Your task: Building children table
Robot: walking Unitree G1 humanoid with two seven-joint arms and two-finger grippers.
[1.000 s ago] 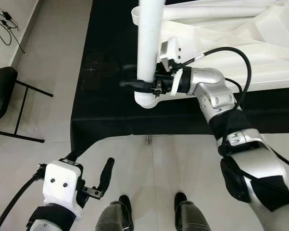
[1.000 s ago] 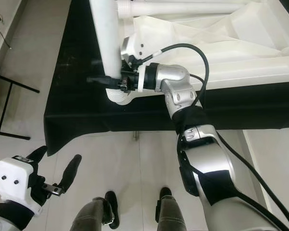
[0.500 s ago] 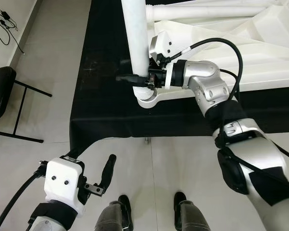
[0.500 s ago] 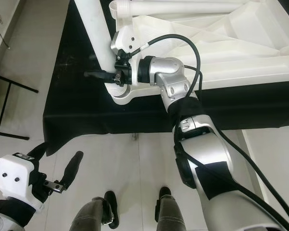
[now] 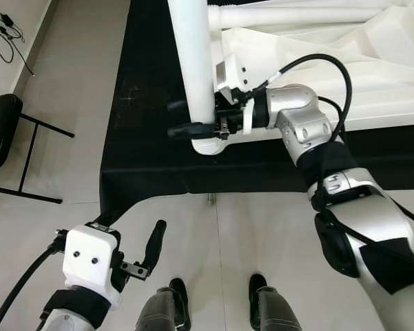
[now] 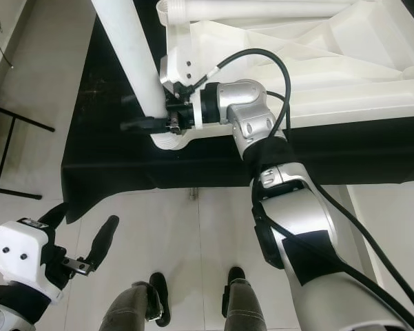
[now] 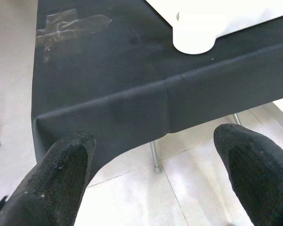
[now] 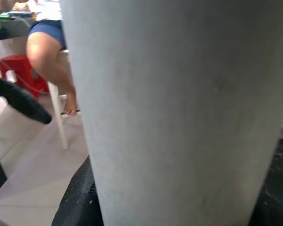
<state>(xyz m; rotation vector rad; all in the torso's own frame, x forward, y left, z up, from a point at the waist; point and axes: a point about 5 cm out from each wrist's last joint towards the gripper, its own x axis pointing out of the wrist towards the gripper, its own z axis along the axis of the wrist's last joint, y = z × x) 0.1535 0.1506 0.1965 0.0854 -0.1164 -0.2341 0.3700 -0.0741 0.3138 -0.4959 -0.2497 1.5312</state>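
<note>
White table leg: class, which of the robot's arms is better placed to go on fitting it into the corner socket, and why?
Right. The right gripper is closed around the white table leg just above the corner socket. The left gripper hangs open, over the floor, short of the black-covered table.

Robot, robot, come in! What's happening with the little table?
Right tool shut on white leg, at the upturned table's corner. Left tool open, idle. Nothing in the way.

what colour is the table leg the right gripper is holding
White. The table leg clamped in the right gripper shows best in the left eye view.
</note>
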